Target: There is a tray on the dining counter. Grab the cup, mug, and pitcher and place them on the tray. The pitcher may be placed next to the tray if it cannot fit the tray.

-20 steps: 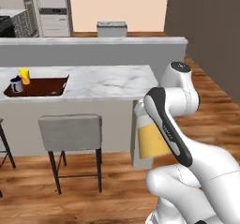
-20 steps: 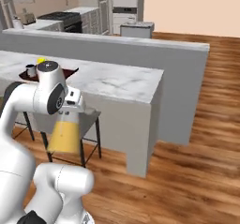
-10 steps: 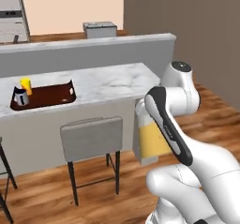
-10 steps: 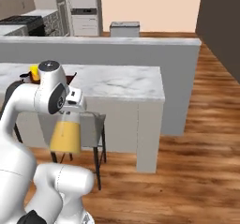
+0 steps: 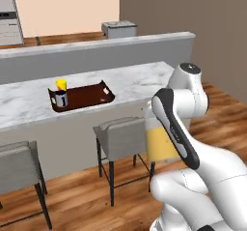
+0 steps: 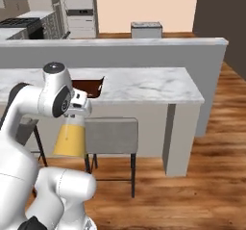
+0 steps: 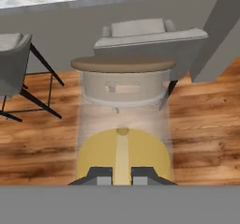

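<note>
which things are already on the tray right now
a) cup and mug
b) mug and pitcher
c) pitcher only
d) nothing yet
a: the yellow cup and the white mug stand on the tray on the dining counter, while the pitcher of orange liquid hangs in the gripper above the floor, short of the counter.

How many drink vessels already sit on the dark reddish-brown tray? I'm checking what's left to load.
2: the small yellow tumbler and the white mug stand at the left end of the tray. The orange-filled glass pitcher hangs in the gripper, off the counter.
</note>
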Available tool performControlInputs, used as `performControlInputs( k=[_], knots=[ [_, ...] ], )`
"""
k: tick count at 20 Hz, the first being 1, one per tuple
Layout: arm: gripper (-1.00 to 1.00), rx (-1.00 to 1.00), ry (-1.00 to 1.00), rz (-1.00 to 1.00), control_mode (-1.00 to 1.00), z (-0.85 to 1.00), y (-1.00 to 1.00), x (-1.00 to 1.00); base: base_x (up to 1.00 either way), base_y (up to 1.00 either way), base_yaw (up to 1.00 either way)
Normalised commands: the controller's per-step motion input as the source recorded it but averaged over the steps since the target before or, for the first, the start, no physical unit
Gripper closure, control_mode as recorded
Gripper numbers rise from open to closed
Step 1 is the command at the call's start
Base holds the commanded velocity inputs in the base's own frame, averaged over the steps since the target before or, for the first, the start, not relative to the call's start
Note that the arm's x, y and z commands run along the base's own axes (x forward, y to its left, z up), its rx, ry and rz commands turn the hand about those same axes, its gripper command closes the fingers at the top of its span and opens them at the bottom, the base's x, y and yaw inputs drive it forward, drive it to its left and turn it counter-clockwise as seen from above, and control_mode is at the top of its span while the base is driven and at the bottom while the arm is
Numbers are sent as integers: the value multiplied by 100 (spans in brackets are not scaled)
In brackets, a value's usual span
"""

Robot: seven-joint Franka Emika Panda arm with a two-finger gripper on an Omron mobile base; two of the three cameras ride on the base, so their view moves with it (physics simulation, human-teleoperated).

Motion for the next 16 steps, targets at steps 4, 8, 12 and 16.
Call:
performControlInputs(
  k=[4,8,12,16],
  knots=[
    [100,0,0,0,100,0,0,0,58,68,16],
    [100,0,0,0,100,0,0,0,67,18,17],
    [100,0,0,0,100,0,0,0,64,0,14],
    [100,0,0,0,100,0,0,0,57,0,6]
  ],
)
